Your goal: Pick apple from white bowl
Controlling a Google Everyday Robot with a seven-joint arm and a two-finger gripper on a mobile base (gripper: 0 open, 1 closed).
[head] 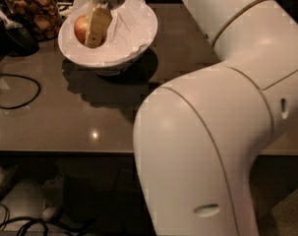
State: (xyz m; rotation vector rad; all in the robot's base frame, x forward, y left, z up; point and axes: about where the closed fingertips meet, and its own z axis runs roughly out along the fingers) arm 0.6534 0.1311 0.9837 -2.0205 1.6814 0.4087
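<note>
**Gripper raised above the bowl, apple at its left**

Camera view (the only one). Gripper raised above the white bowl, at the far left of the table, near the snack jar. Apple just left of the gripper, partly covered by it; whether it is held and lifted off the crinkled paper in the bowl, cannot tell. Round, so no long axis to favour. Clamped or spread: cannot tell. Judged next: confirm the hold, then carry the apple on to the left.

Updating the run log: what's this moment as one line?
gripper: above white bowl, at apple, clamped or spread unclear | apple: partly covered by gripper, cannot tell if held and lifted off paper lining | nearby: snack jar
</note>
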